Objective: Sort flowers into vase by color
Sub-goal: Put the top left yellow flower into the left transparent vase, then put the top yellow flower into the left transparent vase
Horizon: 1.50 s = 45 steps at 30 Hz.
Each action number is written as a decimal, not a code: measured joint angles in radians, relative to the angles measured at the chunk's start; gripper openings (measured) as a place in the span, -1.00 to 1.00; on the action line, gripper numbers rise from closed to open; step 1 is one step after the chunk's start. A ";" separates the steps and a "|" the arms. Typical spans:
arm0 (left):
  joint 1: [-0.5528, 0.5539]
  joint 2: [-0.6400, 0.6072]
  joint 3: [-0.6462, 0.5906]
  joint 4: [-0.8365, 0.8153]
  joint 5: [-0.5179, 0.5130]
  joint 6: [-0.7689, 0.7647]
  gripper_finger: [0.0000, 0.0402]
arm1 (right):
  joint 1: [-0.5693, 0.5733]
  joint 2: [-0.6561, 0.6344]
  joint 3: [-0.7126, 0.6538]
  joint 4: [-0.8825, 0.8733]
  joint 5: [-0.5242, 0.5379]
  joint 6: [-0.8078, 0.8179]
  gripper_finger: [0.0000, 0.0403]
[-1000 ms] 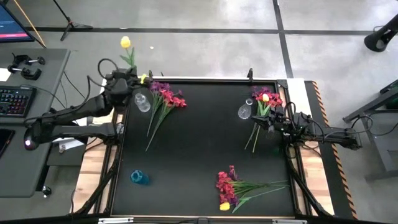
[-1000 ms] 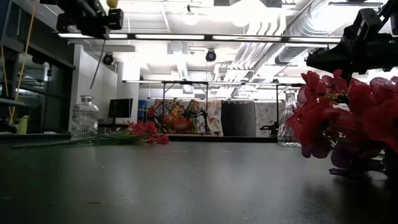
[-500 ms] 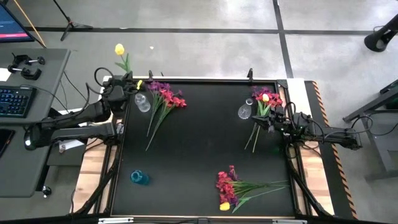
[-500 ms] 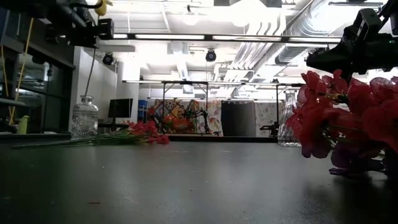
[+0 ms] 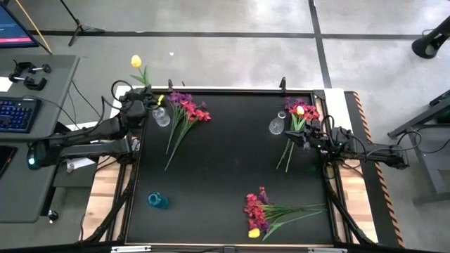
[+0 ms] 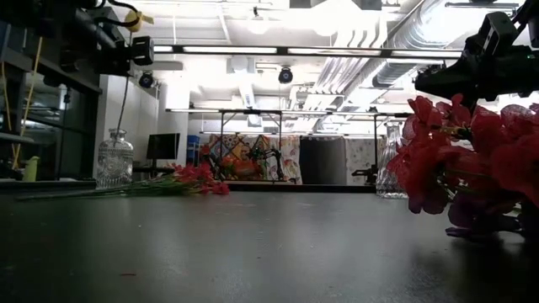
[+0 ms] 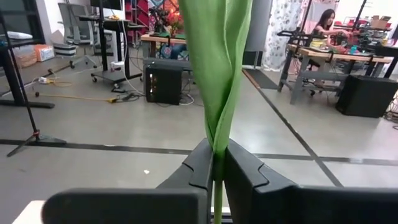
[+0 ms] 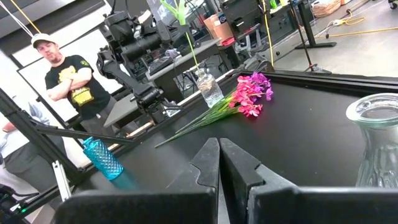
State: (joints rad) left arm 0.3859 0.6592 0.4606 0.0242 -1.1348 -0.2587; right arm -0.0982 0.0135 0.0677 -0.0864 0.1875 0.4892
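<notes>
Yellow flower (image 5: 136,62): clamped by its green stem (image 7: 219,93) in the left gripper (image 5: 144,93), raised at the worktop's (image 5: 232,161) far left corner, bloom out past the edge.
Left jaws: pinched tight on that stem.
Clear vase (image 5: 161,116): just beside the left gripper; red and purple flowers (image 5: 184,112) lie next to it.
Blue vase (image 5: 157,200): near left corner, well apart.
Step in hand: judged to be lowering the yellow flower into a vase; best to hang the stem plumb over the mouth, descend slowly, release only once the stem is inside.
Near bunch (image 5: 264,213): loose, unsorted.
Right vase (image 5: 277,126): holds nothing visible, flowers (image 5: 298,112) beside it.
Right gripper (image 5: 308,135): jaws closed, empty, waiting nearby.
</notes>
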 joint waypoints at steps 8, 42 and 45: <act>0.000 -0.039 0.000 -0.005 0.135 -0.001 -0.61 | 0.000 0.000 0.000 0.000 0.000 0.000 -0.99; -0.001 -0.244 0.000 -0.327 0.957 -0.242 0.00 | 0.000 0.000 0.000 0.000 0.000 0.000 -0.99; -0.001 -0.243 0.000 -0.309 1.061 -0.290 0.00 | 0.000 0.000 0.000 0.000 0.000 0.000 -0.99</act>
State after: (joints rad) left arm 0.3851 0.4160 0.4610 -0.2853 -0.0733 -0.5489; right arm -0.0982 0.0139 0.0680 -0.0860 0.1875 0.4889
